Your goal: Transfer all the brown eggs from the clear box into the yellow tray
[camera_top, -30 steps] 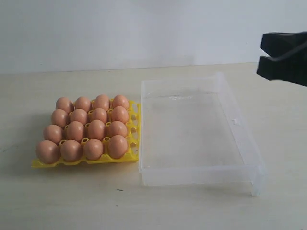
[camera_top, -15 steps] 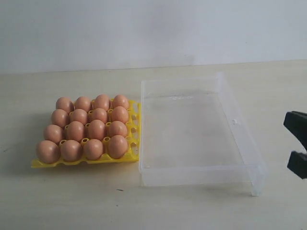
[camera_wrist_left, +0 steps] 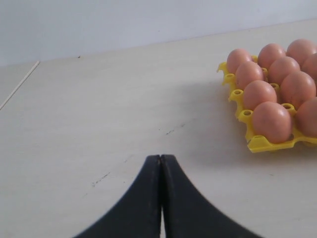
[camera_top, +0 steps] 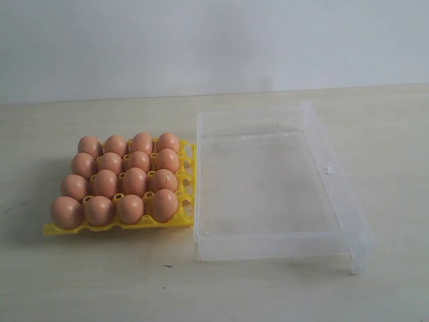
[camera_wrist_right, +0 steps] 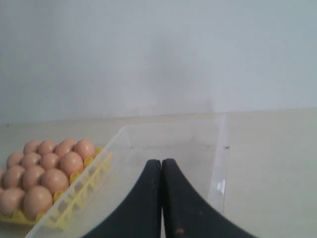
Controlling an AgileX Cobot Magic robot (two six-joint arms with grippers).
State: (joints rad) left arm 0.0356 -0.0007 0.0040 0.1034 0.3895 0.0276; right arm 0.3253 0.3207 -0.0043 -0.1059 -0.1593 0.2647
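Observation:
Several brown eggs fill the cups of the yellow tray on the left of the table. The clear box stands right beside the tray with no egg in it. Neither arm shows in the exterior view. My left gripper is shut and holds nothing, low over bare table, with the eggs and the tray off to one side. My right gripper is shut and holds nothing, in front of the clear box; beyond the box's left wall sit the eggs in the tray.
The pale wooden table runs back to a plain white wall. A thin seam or edge line crosses the table's corner in the left wrist view.
The right gripper, at the upper right edge of the exterior view a second ago, dropped down the right edge and has now left that view. Eggs, tray and box have not moved.

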